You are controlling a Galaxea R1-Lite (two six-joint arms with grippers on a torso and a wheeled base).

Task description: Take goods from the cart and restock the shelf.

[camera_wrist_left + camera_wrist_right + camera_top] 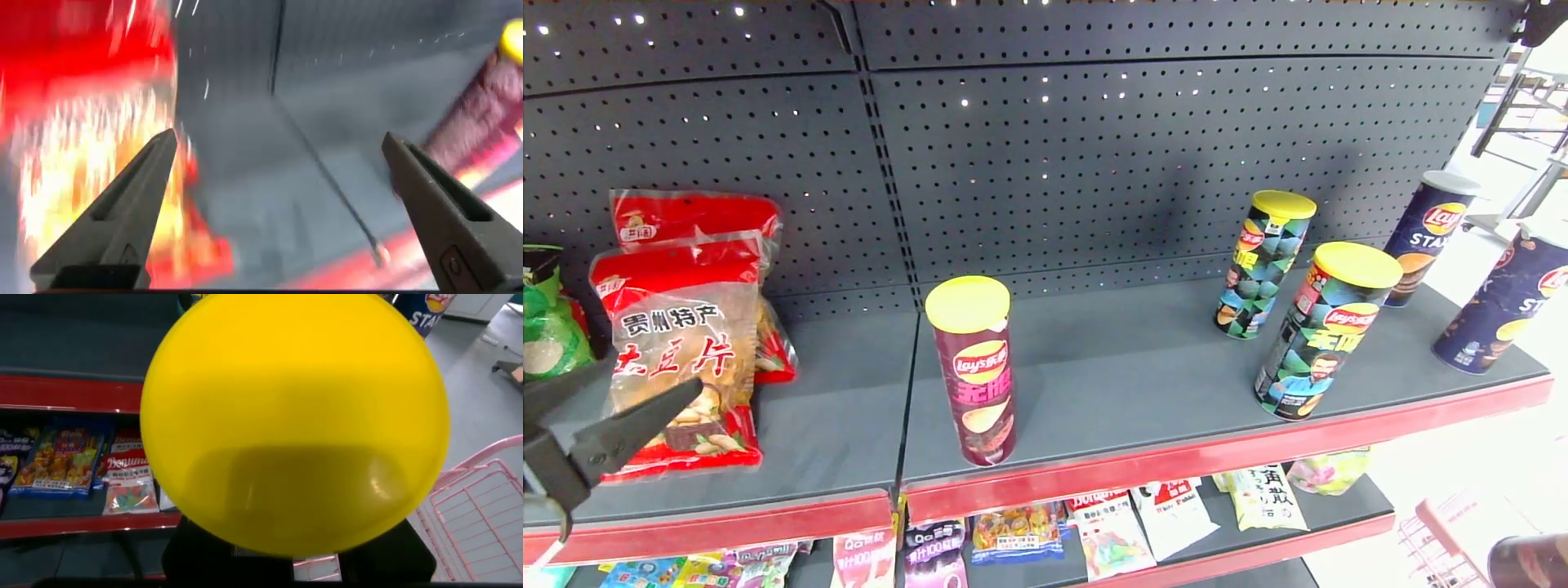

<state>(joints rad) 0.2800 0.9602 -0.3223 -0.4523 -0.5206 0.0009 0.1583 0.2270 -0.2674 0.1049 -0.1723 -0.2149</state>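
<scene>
**Restocking under way: one can carried between cart and shelf.**

Head view: we see the shelf (1143, 367) bearing a purple can (972, 367) and red bags (686, 327), with bare space between. Left wrist view: the left fingers (122, 220) stand wide apart, holding nothing, near the red bags. Right wrist view: the right fingers (204, 555) appear clamped on a yellow-lidded can (294, 416), near the pink cart (482, 506). We judge the next move calls for lifting it and setting it upright beside the purple can.
</scene>
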